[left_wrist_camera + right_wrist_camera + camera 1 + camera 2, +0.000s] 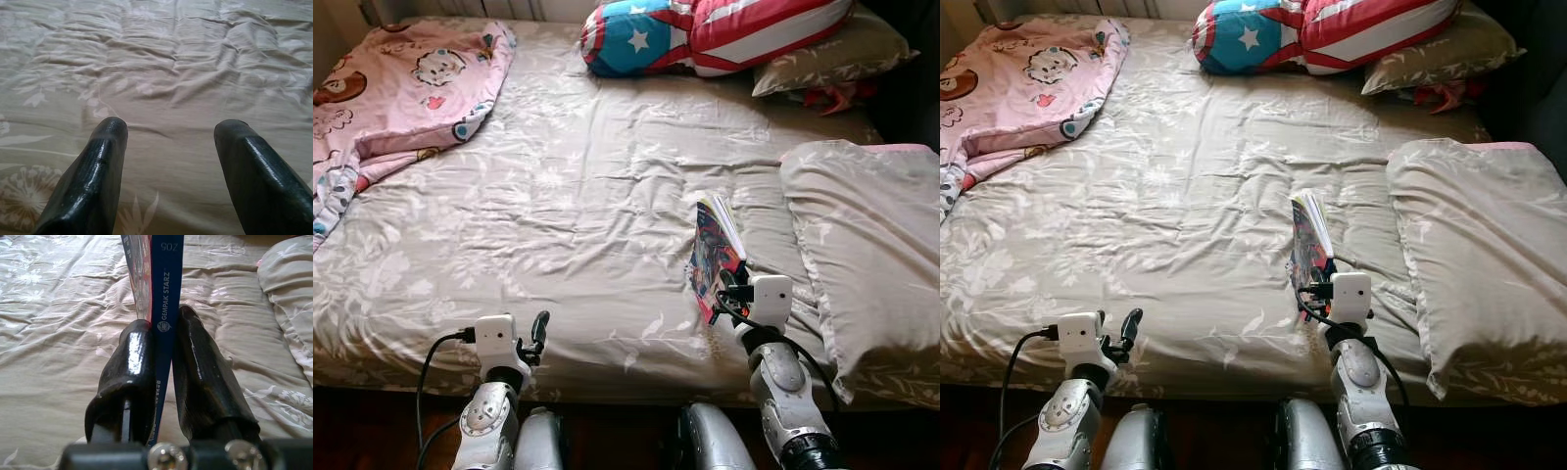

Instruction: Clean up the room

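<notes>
Two tools are reaching out over a bed [558, 196] covered with a beige leaf-patterned sheet. The right tool [164, 377] is clenching a thin comic book [715, 250] by its blue spine, both black fingers [129, 382] pressing against it, and is holding it upright on edge above the sheet, near the bed's front edge and just beside a beige pillow [867, 255] lying on the right side. The left tool [168, 166] is hovering low over the sheet near the front edge, its fingers spread apart and gripping nothing. A pink cartoon-print blanket [401, 88] is lying bunched at the far left corner, and a star-and-stripes cushion [705, 34] is resting at the head of the bed against another beige pillow [832, 54].
</notes>
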Controlling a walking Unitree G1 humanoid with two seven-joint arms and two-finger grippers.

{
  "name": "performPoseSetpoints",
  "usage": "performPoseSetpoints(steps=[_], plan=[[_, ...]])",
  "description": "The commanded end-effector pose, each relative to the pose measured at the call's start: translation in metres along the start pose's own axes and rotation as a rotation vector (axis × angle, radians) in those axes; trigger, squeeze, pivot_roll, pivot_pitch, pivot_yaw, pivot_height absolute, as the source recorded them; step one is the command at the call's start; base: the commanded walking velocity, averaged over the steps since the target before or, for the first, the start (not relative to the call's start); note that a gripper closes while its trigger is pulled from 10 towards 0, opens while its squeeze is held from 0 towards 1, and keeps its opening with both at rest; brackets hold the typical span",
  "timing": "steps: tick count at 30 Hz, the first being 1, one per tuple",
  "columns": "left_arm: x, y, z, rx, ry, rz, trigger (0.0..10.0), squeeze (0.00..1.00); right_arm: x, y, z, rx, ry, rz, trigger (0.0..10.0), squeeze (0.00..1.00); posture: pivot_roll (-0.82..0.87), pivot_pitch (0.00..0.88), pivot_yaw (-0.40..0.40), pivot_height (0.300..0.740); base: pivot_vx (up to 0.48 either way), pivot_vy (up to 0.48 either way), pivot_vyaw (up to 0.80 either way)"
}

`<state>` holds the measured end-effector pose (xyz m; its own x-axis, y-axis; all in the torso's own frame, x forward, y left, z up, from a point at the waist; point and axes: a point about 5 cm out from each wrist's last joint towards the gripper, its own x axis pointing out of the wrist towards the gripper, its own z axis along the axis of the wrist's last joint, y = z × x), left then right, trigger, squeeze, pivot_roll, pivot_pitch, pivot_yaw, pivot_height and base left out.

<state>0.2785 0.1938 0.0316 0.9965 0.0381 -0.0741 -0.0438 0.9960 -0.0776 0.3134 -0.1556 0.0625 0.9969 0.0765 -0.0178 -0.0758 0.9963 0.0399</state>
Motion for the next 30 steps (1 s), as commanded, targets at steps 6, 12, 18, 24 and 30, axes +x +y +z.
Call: performPoseSetpoints(steps=[6,12,18,24,30], plan=[[-0.002,0.0,-0.002,0.009,0.016,0.0,10.0,0.0,0.005,-0.001,0.009,-0.006,-0.034,-0.007,10.0,0.0,-0.03,0.215,-0.018,0.607,0.0,0.0,0.0],[-0.001,0.0,-0.001,0.007,0.011,0.001,10.0,0.0,0.004,0.001,0.012,0.009,-0.064,0.003,10.0,0.0,-0.03,0.214,-0.015,0.607,0.0,0.0,0.0],[0.0,0.0,-0.001,0.008,0.012,-0.001,10.0,0.0,0.006,0.004,0.016,0.038,-0.095,0.023,10.0,0.0,-0.03,0.213,-0.015,0.607,0.0,0.0,0.0],[-0.001,0.0,-0.002,0.003,0.023,-0.007,10.0,0.0,0.006,0.005,0.017,0.04,-0.1,0.035,10.0,0.0,-0.03,0.211,-0.016,0.607,0.0,0.0,0.0],[-0.001,0.0,-0.003,-0.001,0.024,-0.013,10.0,0.0,0.005,0.005,0.018,0.049,-0.112,0.043,10.0,0.0,-0.03,0.212,-0.015,0.607,0.294,0.0,0.0]])
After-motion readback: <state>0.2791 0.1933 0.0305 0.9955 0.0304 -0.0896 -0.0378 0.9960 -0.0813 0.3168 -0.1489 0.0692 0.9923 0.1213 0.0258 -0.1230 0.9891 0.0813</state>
